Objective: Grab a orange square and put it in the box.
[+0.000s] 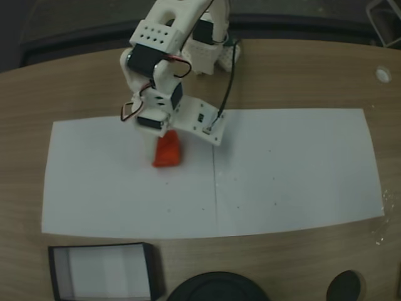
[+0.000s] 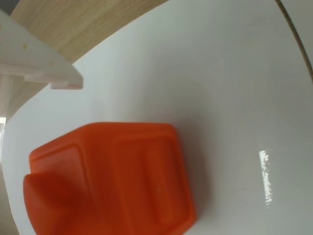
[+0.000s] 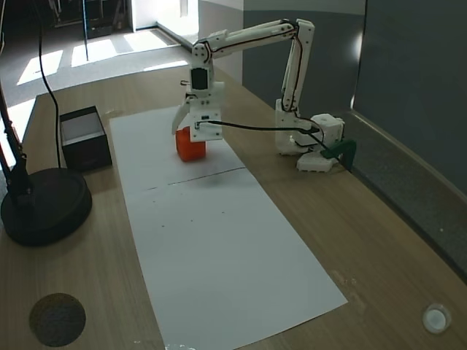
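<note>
**Gripper poised over the orange cube**

The gripper (image 3: 189,133) hung over the orange square (image 3: 191,145), which sat on the white paper sheet (image 3: 211,233). Its jaws stood apart, one either side of the cube's top, with no clear contact. The box (image 1: 103,271) lay on the wooden table (image 1: 301,69), well apart from the cube.
</note>
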